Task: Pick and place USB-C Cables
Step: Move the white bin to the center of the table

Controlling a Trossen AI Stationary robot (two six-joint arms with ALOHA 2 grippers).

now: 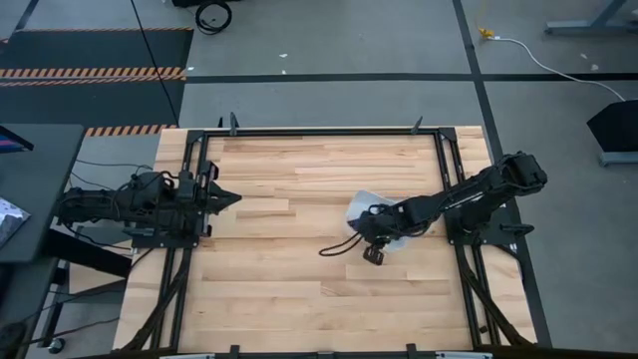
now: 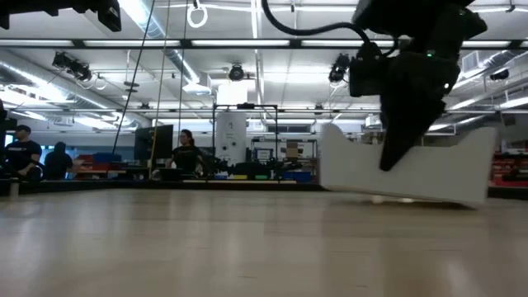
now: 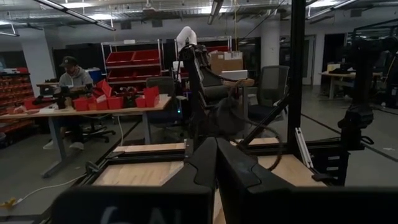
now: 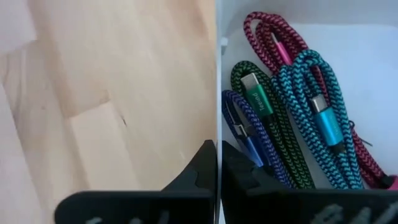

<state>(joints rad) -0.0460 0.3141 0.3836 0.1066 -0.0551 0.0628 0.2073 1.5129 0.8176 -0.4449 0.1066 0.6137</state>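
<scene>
A white tray (image 1: 363, 205) is right of the table's middle, mostly under my right arm. The right wrist view shows inside it a maroon-pink cable (image 4: 267, 34), a green cable (image 4: 264, 118), a dark purple-blue cable (image 4: 239, 127) and a teal cable (image 4: 311, 81), lying bundled side by side on the tray floor. No silvery lilac cable shows. My right gripper (image 4: 217, 168) stands at the tray's near side (image 1: 374, 251), fingers closed astride its wall. My left gripper (image 1: 227, 197) waits shut at the table's left edge. My right gripper has the tray's thin side wall (image 4: 217, 93) between its two fingers, one finger on the cable side and one on the table side. It comes from above, pointing down (image 2: 388, 165). The tray is lifted off the wood, tilted.
Bare wood lies left of and nearer than the tray (image 4: 106, 93). A black frame (image 1: 319, 131) rims the table. My right arm's own dark cord (image 1: 337, 246) loops out left of the gripper. People sit at benches in the room behind (image 2: 186, 153).
</scene>
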